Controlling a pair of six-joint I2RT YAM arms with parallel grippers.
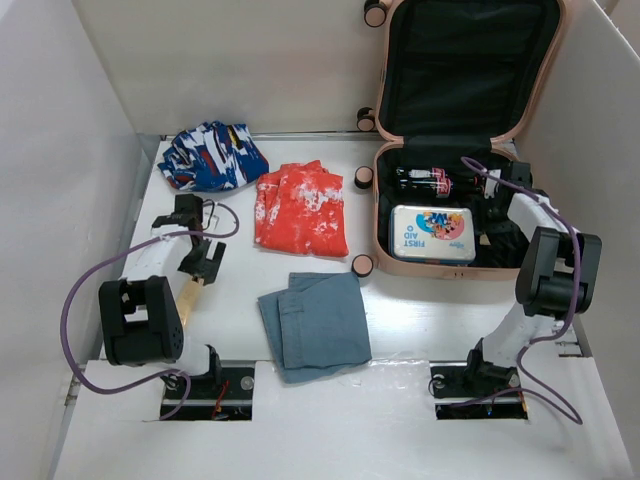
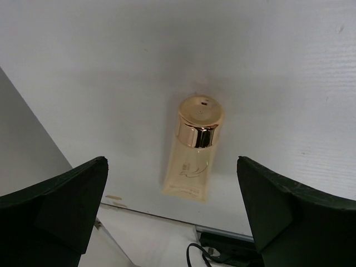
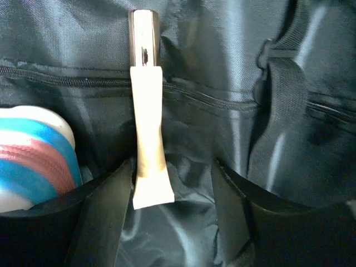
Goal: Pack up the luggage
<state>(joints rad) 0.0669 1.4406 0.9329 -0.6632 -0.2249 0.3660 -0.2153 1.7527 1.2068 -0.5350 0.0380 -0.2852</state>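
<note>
The peach-pink luggage (image 1: pixel 385 255) lies open at the back right, its lid up against the wall. Inside are dark bottles (image 1: pixel 425 180) and a first aid tin (image 1: pixel 432 232). My right gripper (image 1: pixel 495 205) reaches into the luggage. In the right wrist view it (image 3: pixel 169 214) is open over the black lining, and a cream tube with a shiny cap (image 3: pixel 147 111) lies on the lining beside the left finger. My left gripper (image 1: pixel 200 268) hovers open over a gold-capped tube (image 1: pixel 190 297) on the table. That tube (image 2: pixel 193 153) lies ahead between the wide-apart fingers (image 2: pixel 55 206).
A blue patterned garment (image 1: pixel 212 155), a folded red-orange garment (image 1: pixel 300 205) and folded denim shorts (image 1: pixel 315 325) lie on the table left of the luggage. White walls close in the left, back and right sides. The tin's edge (image 3: pixel 33 156) sits left of my right gripper.
</note>
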